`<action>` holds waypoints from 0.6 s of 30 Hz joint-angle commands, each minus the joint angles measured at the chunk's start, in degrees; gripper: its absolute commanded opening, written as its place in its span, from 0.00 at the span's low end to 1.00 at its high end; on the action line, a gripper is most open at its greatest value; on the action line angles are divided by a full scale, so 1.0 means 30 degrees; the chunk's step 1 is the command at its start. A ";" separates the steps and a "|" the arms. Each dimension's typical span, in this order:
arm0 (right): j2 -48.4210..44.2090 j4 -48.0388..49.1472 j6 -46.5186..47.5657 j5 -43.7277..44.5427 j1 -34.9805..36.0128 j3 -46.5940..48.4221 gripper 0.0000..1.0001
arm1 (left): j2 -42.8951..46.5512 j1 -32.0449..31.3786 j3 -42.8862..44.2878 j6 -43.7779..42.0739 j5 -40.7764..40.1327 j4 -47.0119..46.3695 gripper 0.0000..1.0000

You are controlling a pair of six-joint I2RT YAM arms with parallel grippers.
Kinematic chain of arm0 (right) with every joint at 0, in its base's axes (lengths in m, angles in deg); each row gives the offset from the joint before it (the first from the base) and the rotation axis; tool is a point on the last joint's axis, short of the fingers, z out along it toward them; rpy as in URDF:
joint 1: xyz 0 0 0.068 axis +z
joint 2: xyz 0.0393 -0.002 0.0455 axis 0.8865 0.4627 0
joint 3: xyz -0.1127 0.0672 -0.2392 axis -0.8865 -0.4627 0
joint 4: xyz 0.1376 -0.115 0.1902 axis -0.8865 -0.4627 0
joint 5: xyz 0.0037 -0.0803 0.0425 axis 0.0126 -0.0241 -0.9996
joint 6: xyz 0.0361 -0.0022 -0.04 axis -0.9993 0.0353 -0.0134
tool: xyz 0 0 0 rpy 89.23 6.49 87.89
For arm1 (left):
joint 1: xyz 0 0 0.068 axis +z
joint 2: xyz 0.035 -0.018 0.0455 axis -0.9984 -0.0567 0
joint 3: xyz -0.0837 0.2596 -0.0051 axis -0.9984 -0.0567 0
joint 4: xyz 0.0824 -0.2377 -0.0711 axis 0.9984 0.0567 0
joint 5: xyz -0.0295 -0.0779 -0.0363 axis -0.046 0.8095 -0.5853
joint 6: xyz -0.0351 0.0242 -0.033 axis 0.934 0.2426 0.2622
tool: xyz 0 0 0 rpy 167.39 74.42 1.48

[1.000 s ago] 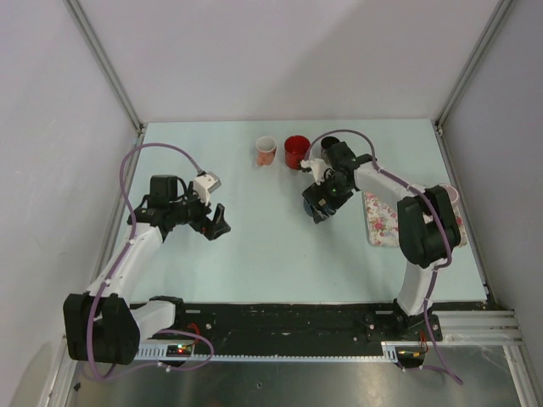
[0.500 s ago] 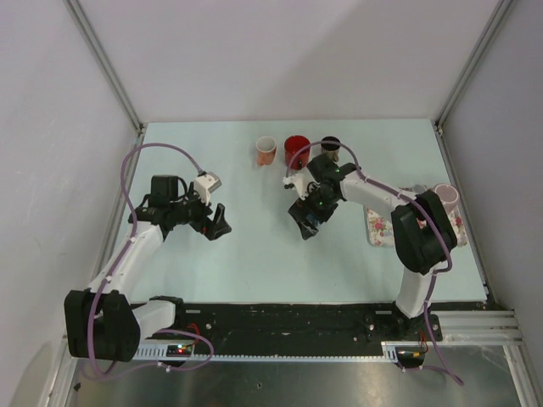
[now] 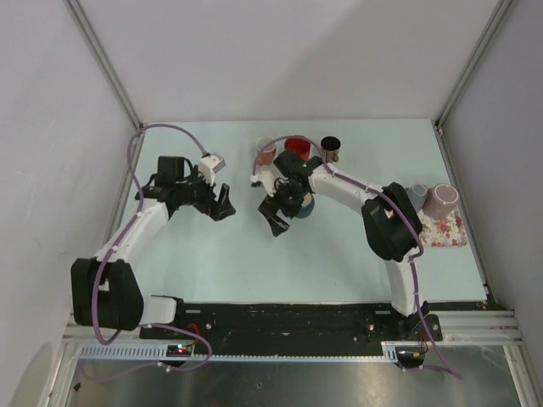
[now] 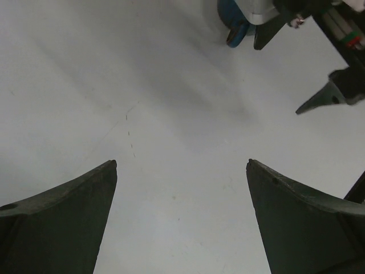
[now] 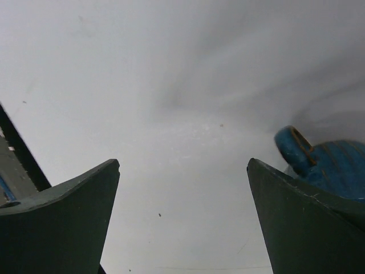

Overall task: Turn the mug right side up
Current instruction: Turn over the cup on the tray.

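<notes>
Blue ribbed ceramic mug (image 3: 306,206) sits mid-surface, slightly far of centre, mostly tucked under my right arm in the top view. It's just beside my right tool (image 3: 275,222), on its far-right side, not between the fingers. In the right wrist view it peeks out past the right finger, and I can't tell if they touch. Right tool is spread wide with nothing in it. Left tool (image 3: 223,206) is also spread wide and empty, over the bare pale surface (image 3: 339,254) left of the mug and apart from it.

Handling, my guess: glazed ceramic, so stiff, fairly heavy for its size and slick against hard fingers. It would chip if dropped or tipped hard. Best hold is pinching the wall, one finger inside the rim and one outside, if the mouth is reachable. Otherwise, straight across the body. The loop handle (image 5: 293,147) is thin and the mug would swing from it, so I'd skip that.

Pointing: the loop handle sticks out roughly near-left, toward the gap of my right tool. Long axis: cannot tell. Too little of the body shows to say whether it stands mouth-up or mouth-down, or lies on its side, and no view shows the mouth.

Far edge of the surface has a row of mouth-up mugs: salmon mug (image 3: 265,149), red mug (image 3: 296,146), dark brown mug (image 3: 330,148).
</notes>
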 commanded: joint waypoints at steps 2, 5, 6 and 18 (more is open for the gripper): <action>-0.1336 -0.3227 0.1610 -0.2667 -0.0510 0.2351 0.99 | -0.1592 -0.2216 0.1509 0.1025 -0.1421 -0.1702 0.98; -0.3333 -0.5484 0.2948 -0.3685 -0.1319 0.2004 0.99 | -0.3006 -0.3908 0.2260 0.1058 -0.2381 -0.2106 0.98; -0.3929 -0.6076 0.3320 -0.3988 -0.1644 0.1603 0.99 | -0.3501 -0.4374 0.2596 0.1052 -0.2680 -0.2191 0.98; -1.0449 -0.7039 0.5478 -0.8694 -0.9812 -0.3437 0.99 | -1.0412 -0.8292 0.8311 -0.0542 -0.5930 -0.2230 0.98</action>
